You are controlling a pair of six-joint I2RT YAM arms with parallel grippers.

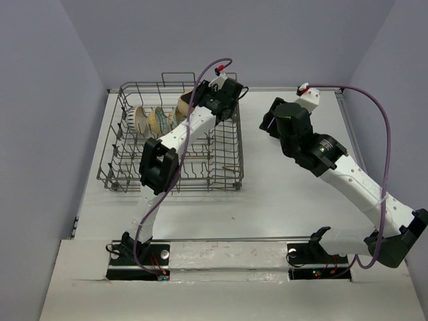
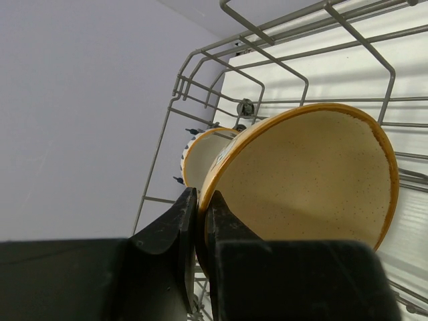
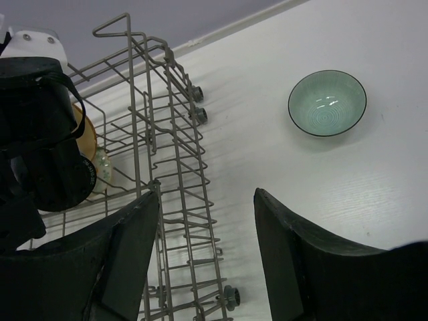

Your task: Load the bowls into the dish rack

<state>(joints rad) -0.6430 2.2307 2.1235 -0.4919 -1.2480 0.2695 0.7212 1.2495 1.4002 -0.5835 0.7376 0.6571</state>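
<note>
- Left pincer is clenched on the rim of the tan bowl. The bowl stands on edge inside the dish rack, just beside a patterned bowl that sits in the rack.
- Right pincer is released and empty, over the desk to the right of the rack. The teal bowl sits on the desk, well apart from the rack.
- Risk: the rim-only grip is thin, so the bowl could pivot or slip if it snags the tines.
- Risk: letting go before it seats could tip it onto the patterned bowl and chip it.
- Risk: the arms are near each other, so they could clash.
</note>
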